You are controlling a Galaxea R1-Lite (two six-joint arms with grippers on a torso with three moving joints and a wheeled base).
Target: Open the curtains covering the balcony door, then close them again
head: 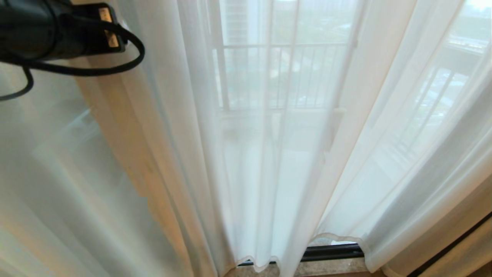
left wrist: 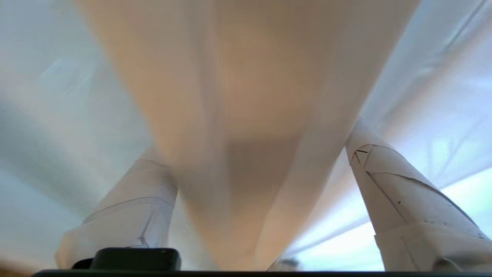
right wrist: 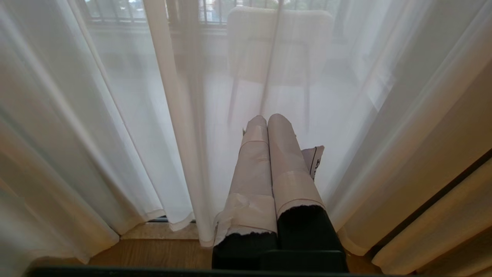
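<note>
Sheer white curtains (head: 269, 154) hang drawn across the balcony door, whose dark bottom track (head: 330, 252) shows under the hems. My left arm's black wrist (head: 46, 30) is high at the upper left, against the fabric. In the left wrist view my left gripper (left wrist: 255, 140) stands open, its taped fingers (left wrist: 384, 173) wide apart. A tan-tinted fold of curtain (left wrist: 246, 77) runs loose between them, not pinched. My right gripper (right wrist: 268, 119) is shut on nothing and parked low, pointing at the curtains (right wrist: 134, 115).
Through the sheer fabric show a balcony railing (head: 284, 73) and a pale chair (right wrist: 276, 42). A thicker beige drape with a dark band (right wrist: 442, 184) hangs at the right. Below the hems lie a stone sill (head: 326, 267) and wooden floor (right wrist: 153, 254).
</note>
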